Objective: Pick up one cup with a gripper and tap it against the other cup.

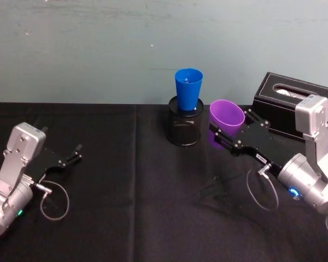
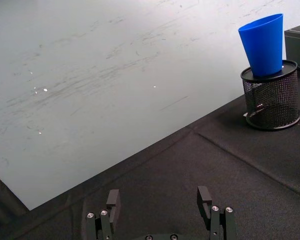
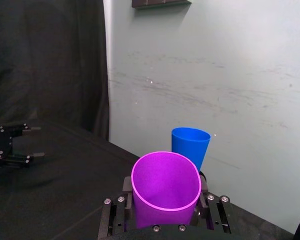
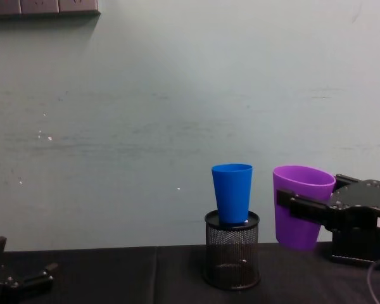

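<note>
Chest view: fingers (image 4: pixel 299 206) of the right gripper (image 1: pixel 229 123) clamp the purple cup (image 4: pixel 296 235).
Roughly upright above the black table (image 1: pixel 126 218), it hangs just beside the blue cup (image 4: pixel 232 193) (which stands on an upturned mesh holder (image 4: pixel 232 253)), not touching it; the left gripper (image 2: pixel 158 196) rests with its fingers spread, far left.

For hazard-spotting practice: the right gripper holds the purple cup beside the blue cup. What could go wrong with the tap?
1. The blue cup stands high on the upturned wire-mesh pen holder, so a hard tap may tip it off or topple both.
2. The right gripper pinches the purple cup by its sides; it might slip or twist on contact.
The left gripper rests open, far left.
</note>
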Robot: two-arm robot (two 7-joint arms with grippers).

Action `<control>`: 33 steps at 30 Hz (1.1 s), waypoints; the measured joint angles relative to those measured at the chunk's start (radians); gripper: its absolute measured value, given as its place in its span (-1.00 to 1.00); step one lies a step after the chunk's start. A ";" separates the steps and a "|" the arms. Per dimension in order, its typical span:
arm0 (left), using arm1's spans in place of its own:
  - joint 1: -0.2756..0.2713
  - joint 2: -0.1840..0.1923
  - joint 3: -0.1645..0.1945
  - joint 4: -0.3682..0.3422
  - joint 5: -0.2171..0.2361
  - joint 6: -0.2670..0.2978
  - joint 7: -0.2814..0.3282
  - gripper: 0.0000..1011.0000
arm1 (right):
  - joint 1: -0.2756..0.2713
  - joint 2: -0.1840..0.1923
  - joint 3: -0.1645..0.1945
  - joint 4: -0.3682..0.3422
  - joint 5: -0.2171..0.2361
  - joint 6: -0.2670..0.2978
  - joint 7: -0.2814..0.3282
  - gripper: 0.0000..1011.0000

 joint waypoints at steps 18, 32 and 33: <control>0.000 0.000 0.000 0.000 0.000 0.000 0.000 1.00 | -0.045 0.007 -0.004 0.000 0.010 -0.011 0.007 0.44; 0.000 0.000 0.000 0.000 0.000 0.000 0.000 1.00 | -0.062 0.004 -0.006 0.018 0.013 -0.019 0.006 0.44; 0.000 0.000 0.000 0.000 0.000 0.000 0.000 1.00 | -0.062 0.004 -0.006 0.018 0.013 -0.019 0.006 0.44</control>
